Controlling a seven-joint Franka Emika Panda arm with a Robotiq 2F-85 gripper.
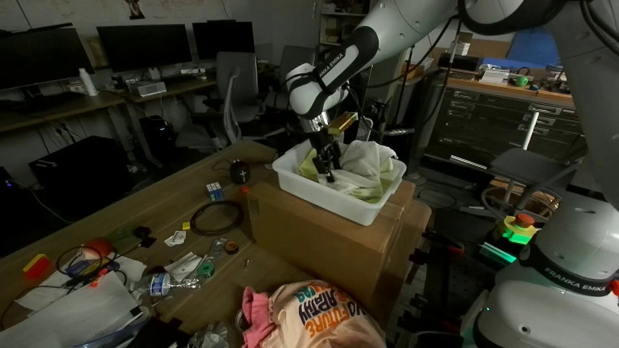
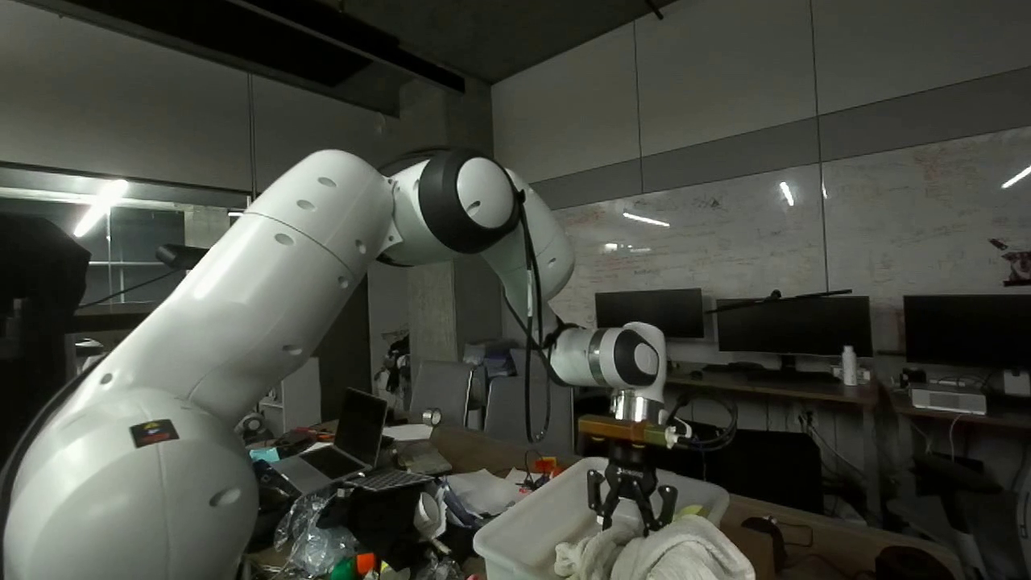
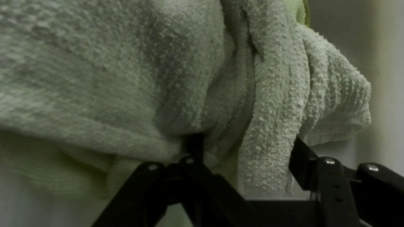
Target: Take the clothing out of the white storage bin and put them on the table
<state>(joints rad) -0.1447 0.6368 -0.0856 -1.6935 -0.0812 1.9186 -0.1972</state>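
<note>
A white storage bin (image 1: 329,199) holds a bunched greyish-white towel-like cloth (image 1: 362,159) and yellow-green cloth (image 1: 307,166). The bin (image 2: 519,519) and white cloth (image 2: 681,556) also show in an exterior view. My gripper (image 1: 328,169) points down into the bin. In an exterior view the gripper (image 2: 627,528) has its fingers apart, tips at the cloth. In the wrist view the gripper (image 3: 247,142) is open, with a fold of the white cloth (image 3: 274,94) between the fingers. The left fingertip is partly hidden against the cloth. The wooden table (image 1: 227,270) is below.
The bin stands on a cardboard box (image 1: 314,237) at the table's end. Printed peach clothing (image 1: 333,314) lies in front of the box. A bottle (image 1: 162,285), a cable coil (image 1: 193,224), a puzzle cube (image 1: 214,191) and papers (image 1: 92,309) lie on the table.
</note>
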